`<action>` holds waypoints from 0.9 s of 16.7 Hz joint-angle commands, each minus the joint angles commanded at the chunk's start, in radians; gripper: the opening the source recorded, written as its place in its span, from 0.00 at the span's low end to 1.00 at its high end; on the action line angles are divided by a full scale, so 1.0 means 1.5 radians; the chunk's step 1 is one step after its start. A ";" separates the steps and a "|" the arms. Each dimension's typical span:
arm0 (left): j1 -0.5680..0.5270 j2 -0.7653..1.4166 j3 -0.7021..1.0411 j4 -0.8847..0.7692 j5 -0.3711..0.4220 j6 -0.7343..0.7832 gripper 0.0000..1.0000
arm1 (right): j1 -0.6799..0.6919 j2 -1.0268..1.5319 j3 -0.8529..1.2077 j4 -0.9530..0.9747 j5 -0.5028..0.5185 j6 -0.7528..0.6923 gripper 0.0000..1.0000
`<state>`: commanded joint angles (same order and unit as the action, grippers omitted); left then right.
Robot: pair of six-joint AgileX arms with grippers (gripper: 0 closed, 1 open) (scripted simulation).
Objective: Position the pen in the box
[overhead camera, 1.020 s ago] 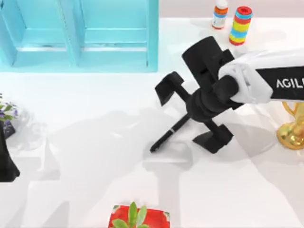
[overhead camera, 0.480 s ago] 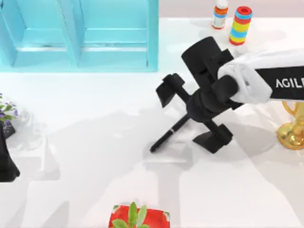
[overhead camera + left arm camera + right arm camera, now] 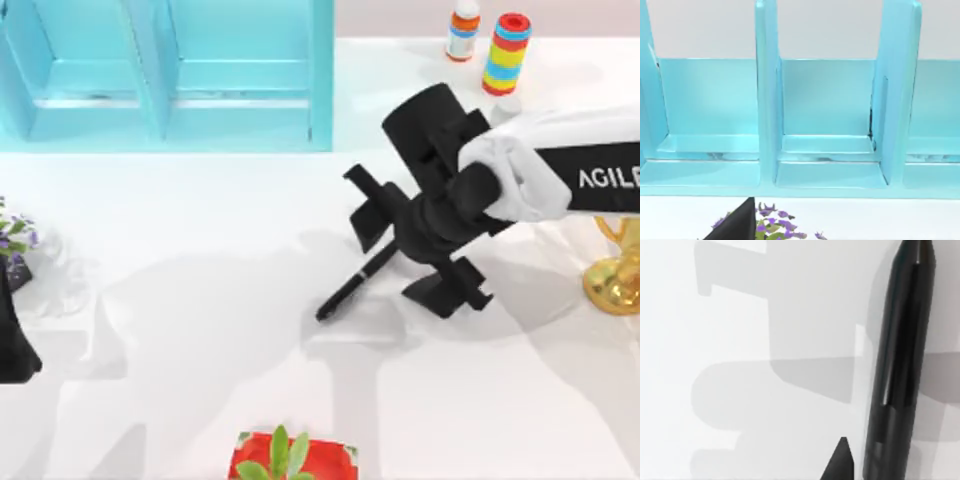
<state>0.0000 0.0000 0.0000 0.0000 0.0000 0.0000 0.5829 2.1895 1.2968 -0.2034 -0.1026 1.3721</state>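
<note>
The slim black pen (image 3: 350, 288) lies slanted on the white table, its upper end under my right gripper (image 3: 410, 248). That gripper hangs over the pen, open, one finger (image 3: 370, 205) on each side of it, not touching. The right wrist view shows the pen (image 3: 900, 365) close up beside a black fingertip (image 3: 840, 462). The turquoise box (image 3: 240, 100) stands at the back left, with open compartments; the left wrist view faces its dividers (image 3: 767, 100). My left arm (image 3: 12, 350) is parked at the left edge.
A striped colourful cylinder (image 3: 507, 52) and a small bottle (image 3: 463, 28) stand at the back right. A golden object (image 3: 615, 270) is at the right edge, a red pot with a plant (image 3: 290, 458) at the front, purple flowers (image 3: 15, 240) at the left.
The right gripper's fingers have drawn closer together on either side of the pen. The pen and the left arm have not moved.
</note>
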 joint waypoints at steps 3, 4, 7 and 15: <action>0.000 0.000 0.000 0.000 0.000 0.000 1.00 | 0.000 0.000 0.000 0.000 0.000 0.000 0.00; 0.000 0.000 0.000 0.000 0.000 0.000 1.00 | 0.000 0.000 0.000 0.000 0.000 0.000 0.00; 0.000 0.000 0.000 0.000 0.000 0.000 1.00 | 0.000 0.000 0.000 0.000 0.000 0.000 0.00; 0.000 0.000 0.000 0.000 0.000 0.000 1.00 | -0.005 -0.087 0.055 -0.134 0.002 -0.018 0.00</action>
<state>0.0000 0.0000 0.0000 0.0000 0.0000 0.0000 0.5749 2.0586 1.3800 -0.4043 -0.0994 1.3455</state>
